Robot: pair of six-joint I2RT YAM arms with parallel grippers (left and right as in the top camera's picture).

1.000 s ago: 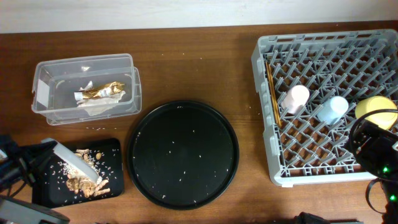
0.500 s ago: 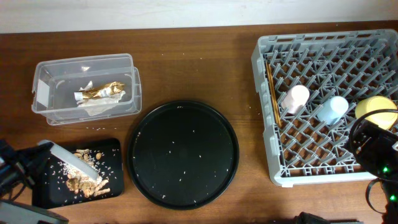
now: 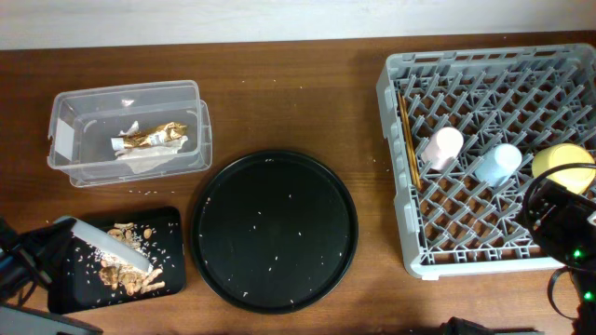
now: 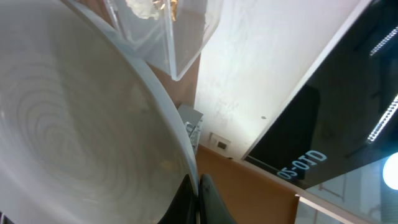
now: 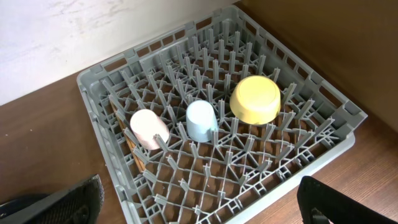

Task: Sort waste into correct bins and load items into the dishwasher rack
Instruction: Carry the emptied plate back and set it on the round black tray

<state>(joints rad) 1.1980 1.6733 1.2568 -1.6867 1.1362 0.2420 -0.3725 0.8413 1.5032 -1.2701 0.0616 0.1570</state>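
My left gripper (image 4: 196, 199) is shut on the rim of the grey plate (image 3: 110, 246), held tilted over the small black tray (image 3: 172, 228) with food scraps and rice (image 3: 121, 274). The plate fills the left part of the left wrist view (image 4: 74, 124). The clear tub (image 3: 200, 121) holds the gold wrapper (image 3: 154, 135) and white tissue (image 3: 140, 163). The dishwasher rack (image 3: 396, 186) holds the pink cup (image 3: 444, 147), blue cup (image 3: 498, 163), yellow bowl (image 3: 562, 163) and chopsticks (image 3: 408, 140). My right gripper (image 5: 211, 205) is open and empty above the rack's near edge.
A large round black tray (image 3: 275, 233) dotted with rice grains lies in the middle of the brown table. The left arm sits at the table's bottom left corner. The wall runs along the far edge.
The left arm has drawn back toward the left edge, and the tilted plate has shifted slightly left and down over the small black tray. The right arm has not moved.
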